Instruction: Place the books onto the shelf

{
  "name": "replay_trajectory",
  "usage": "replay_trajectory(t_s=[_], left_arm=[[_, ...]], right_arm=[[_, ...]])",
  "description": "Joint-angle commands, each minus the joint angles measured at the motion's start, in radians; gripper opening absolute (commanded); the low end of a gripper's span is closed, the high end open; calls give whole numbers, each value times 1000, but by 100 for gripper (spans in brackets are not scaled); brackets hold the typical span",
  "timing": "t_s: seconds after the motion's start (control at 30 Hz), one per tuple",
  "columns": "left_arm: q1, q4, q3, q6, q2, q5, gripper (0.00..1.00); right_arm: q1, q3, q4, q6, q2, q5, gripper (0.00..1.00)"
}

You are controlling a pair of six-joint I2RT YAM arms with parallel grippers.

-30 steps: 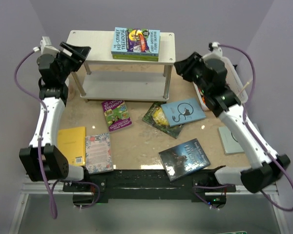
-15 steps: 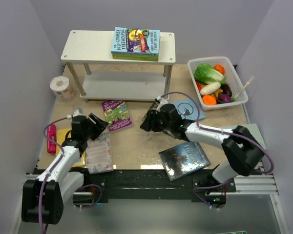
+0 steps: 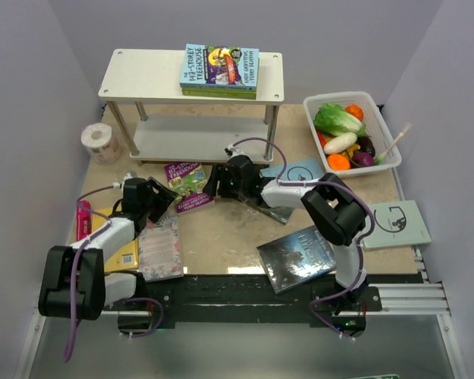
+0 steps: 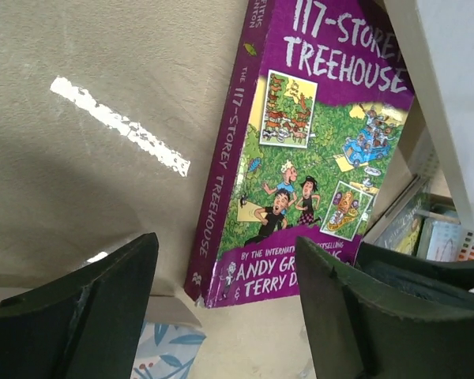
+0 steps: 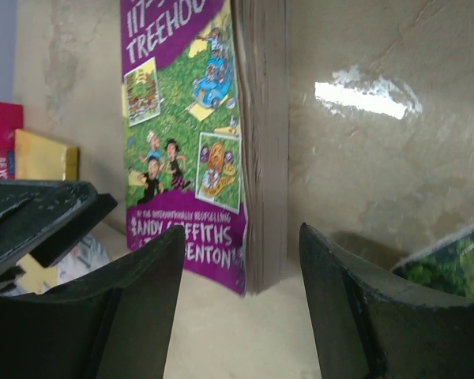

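Note:
The purple book (image 3: 187, 187) lies flat on the table in front of the shelf (image 3: 191, 87). My left gripper (image 3: 166, 202) is low at its near left corner, open, the book (image 4: 300, 150) just beyond the fingers. My right gripper (image 3: 211, 184) is low at its right edge, open, with the page edge (image 5: 262, 142) ahead of the gap. Neither holds anything. A stack of books (image 3: 220, 69) rests on the shelf's top board. Pink floral (image 3: 159, 246), yellow (image 3: 118, 237), light-blue (image 3: 300, 171), dark grey (image 3: 298, 258) and grey-green (image 3: 395, 223) books lie around.
A white basket of vegetables (image 3: 389, 154) stands at the back right. A paper roll (image 3: 95, 139) sits by the shelf's left leg, a red book (image 3: 83, 221) at the left edge. A dark green book (image 3: 268, 207) lies under my right arm.
Both arms have dropped from beside the shelf down to the table and closed in on the purple book from either side. The grey-green book at the right is now uncovered.

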Motion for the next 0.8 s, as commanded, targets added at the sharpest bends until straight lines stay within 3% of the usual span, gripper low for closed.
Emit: replay_trajectory(t_s=[0.0,0.23,0.37,0.47,0.5,0.57,0.6,0.77], left_arm=[[-11,52,83,13,100,47,68],[-48,147,53,4,233,150,50],[-84,179,43,5,260,165,39],[-101,191,33,1,261,163,35],[-101,196,30,1,258,165,35],[-103,191,26,8,240,167,33],[-103,176,28,10,229,165,33],[-100,1,94,63,65,86,37]], right_arm=[[9,99,-57,-44,60,32,63],[39,134,-48,-61,126,-65,58],[74,136,29,-30,143,-177,51],[87,115,96,22,144,-211,30],[87,99,121,49,137,-220,15],[88,52,183,69,111,-237,4],[87,36,200,85,98,-254,0],[87,-103,239,109,-70,-290,0]])
